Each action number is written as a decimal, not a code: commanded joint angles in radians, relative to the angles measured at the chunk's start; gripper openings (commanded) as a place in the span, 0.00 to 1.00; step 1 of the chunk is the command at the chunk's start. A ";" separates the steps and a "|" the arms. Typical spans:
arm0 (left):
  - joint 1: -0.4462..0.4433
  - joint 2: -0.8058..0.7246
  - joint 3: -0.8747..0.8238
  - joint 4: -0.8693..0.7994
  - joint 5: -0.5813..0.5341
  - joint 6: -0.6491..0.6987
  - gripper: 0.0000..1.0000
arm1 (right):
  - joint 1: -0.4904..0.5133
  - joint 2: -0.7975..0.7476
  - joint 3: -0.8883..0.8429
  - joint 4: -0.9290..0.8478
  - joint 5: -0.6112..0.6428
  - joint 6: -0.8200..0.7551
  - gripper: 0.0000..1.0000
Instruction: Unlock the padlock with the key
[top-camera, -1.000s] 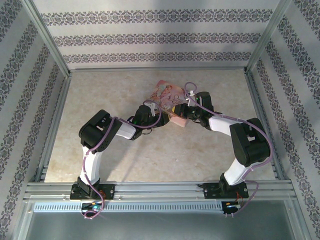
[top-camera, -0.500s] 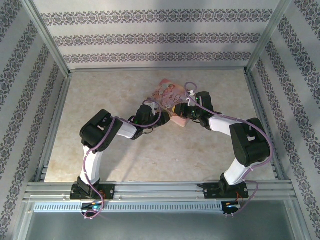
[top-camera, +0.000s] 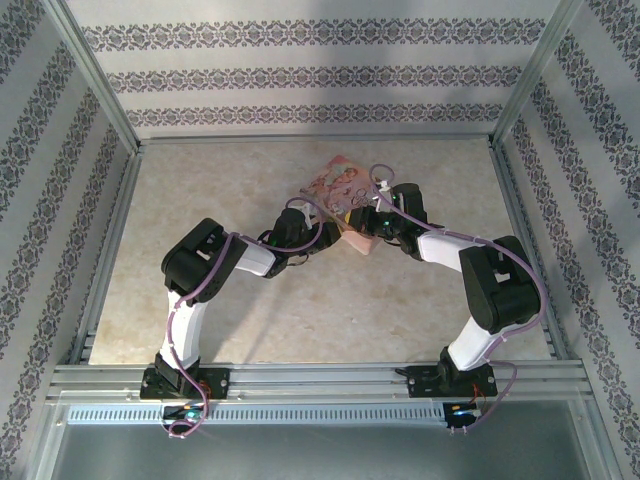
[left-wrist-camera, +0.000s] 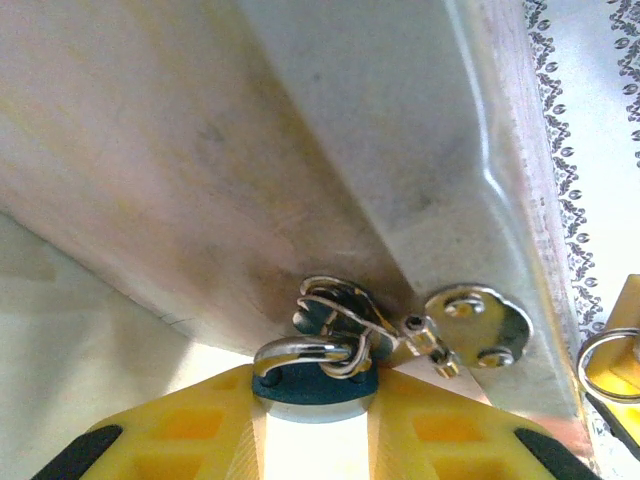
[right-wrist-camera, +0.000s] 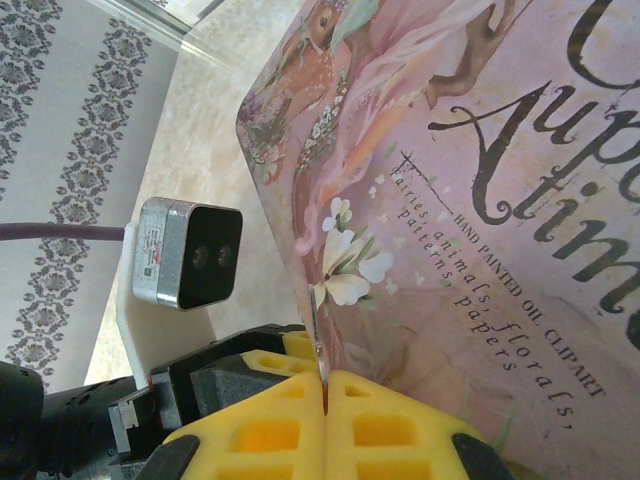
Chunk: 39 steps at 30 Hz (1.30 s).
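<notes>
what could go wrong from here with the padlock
1. The left pincer grips the tiny padlock at its very tips, so a tug could pop it loose.
2. The right pincer pinches just a thin edge of the box, which could slip or swing.
3. Metal rings crowd the padlock's top beside the hasp and may snag.

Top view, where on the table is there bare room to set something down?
Bare table is narrow on the left, between the side rail and the left arm. A broad strip lies free between the two arms, toward the front rail. The middle is crowded: left gripper and right gripper meet at the pink box.
</notes>
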 joint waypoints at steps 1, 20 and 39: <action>-0.014 -0.011 0.015 0.012 -0.035 0.015 0.28 | 0.026 -0.004 -0.020 -0.090 -0.038 0.017 0.00; -0.031 -0.182 -0.088 -0.004 0.052 -0.037 0.27 | 0.102 -0.469 -0.315 -0.260 0.113 -0.273 0.00; -0.044 -0.215 -0.087 -0.059 0.074 -0.060 0.27 | 0.255 -0.362 -0.379 -0.064 0.396 -0.450 0.00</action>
